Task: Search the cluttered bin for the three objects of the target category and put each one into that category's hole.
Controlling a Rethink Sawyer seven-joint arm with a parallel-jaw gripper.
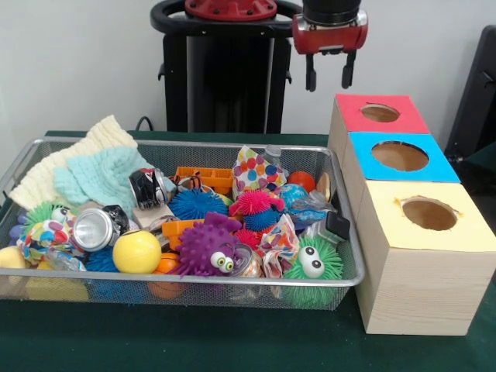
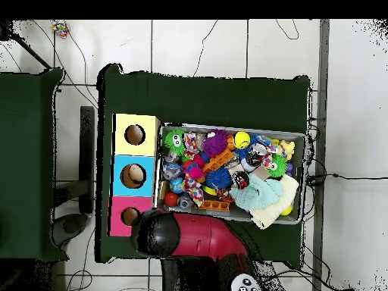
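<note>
The cluttered bin is a wide silver wire-mesh tray at the left of the front view. It is heaped with toys: a purple spiky ball with eyes, a green one, a blue one, a pink one, a yellow ball, crushed cans and knit cloths. My gripper hangs open and empty, high behind the bin's far right corner, beside the red-topped box. In the overhead view the bin shows, but the arm's black head covers the gripper.
Three wooden boxes stand in a row right of the bin, each with a round hole: red top, blue top, yellow top nearest the camera. They also show in the overhead view. The robot's black pedestal stands behind the bin.
</note>
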